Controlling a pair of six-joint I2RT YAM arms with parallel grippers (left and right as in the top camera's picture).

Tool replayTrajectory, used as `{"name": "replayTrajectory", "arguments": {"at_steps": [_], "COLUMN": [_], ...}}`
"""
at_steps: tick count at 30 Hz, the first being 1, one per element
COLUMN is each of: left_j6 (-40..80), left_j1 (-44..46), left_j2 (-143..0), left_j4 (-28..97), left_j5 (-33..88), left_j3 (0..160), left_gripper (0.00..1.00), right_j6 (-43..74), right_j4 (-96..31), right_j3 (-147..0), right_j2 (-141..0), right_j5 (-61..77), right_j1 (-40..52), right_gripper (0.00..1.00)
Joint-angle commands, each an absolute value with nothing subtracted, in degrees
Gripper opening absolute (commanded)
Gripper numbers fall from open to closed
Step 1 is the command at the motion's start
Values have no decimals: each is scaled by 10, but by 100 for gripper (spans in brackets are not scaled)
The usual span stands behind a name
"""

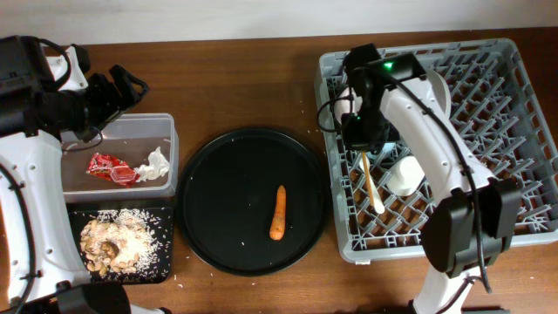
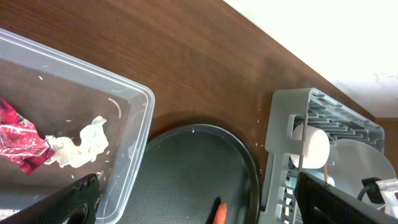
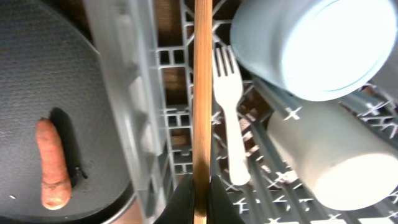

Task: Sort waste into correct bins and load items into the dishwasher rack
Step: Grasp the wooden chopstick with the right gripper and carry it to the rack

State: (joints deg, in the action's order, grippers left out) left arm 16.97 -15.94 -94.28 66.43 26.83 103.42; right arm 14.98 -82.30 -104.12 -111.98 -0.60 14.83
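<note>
counting: wrapper (image 1: pixel 109 167), tissue (image 1: pixel 155 164) in tub (image 1: pixel 131 126); scraps (image 1: pixel 113 244) in black tray (image 1: pixel 166 262); fork (image 3: pixel 229 106), blue cup (image 3: pixel 311 43), white cup (image 3: pixel 329 162) racked; my right tool (image 3: pixel 200 199) clamped on chopsticks (image 3: pixel 201 93) over rack (image 1: pixel 523 131); left tool (image 1: pixel 126 87) apart; carrot (image 1: pixel 277 213) unsorted on round tray (image 1: pixel 227 174).

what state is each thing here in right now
carrot, loose on the round black tray
red wrapper, in the clear tub
tissue, in the clear tub beside it
food scraps, piled in the shallow black tray
fork, lying in the rack
light blue cup, in the rack
white cup, in the rack
chopsticks, pinched by the right fingers over the rack
left fingers, open, empty
</note>
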Motion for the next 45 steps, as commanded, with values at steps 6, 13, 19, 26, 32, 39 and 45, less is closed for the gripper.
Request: {"name": "replayTrajectory", "arguments": {"at_steps": [6,13,19,26,32,39,45], "left_j6": [173,173,173,173,173,173,173], "left_j1": [-162,-162,-162,-162,-162,-162,-162], "left_j2": [-936,-936,-936,-936,-936,-936,-936], "left_j4": [663,663,663,663,663,663,663], "left_j5": [272,272,272,272,272,272,272], "left_j3": [1044,1044,1044,1044,1044,1044,1044], "left_gripper": [99,99,99,99,99,99,99], "right_j6": [92,92,92,92,92,144,153], "right_j4": [-827,-828,-811,-797,-879,-866,-820], "right_j3": [-1016,-969,-950,-950,-1074,-1097,-1097], "right_j2": [-1100,-1100,-1100,-1100,-1100,-1100,-1100], "right_j5": [-7,-7,-6,-5,100,161,147], "right_j1": [108,108,109,109,111,216,230], "right_gripper": [4,4,7,48,41,40,56]}}
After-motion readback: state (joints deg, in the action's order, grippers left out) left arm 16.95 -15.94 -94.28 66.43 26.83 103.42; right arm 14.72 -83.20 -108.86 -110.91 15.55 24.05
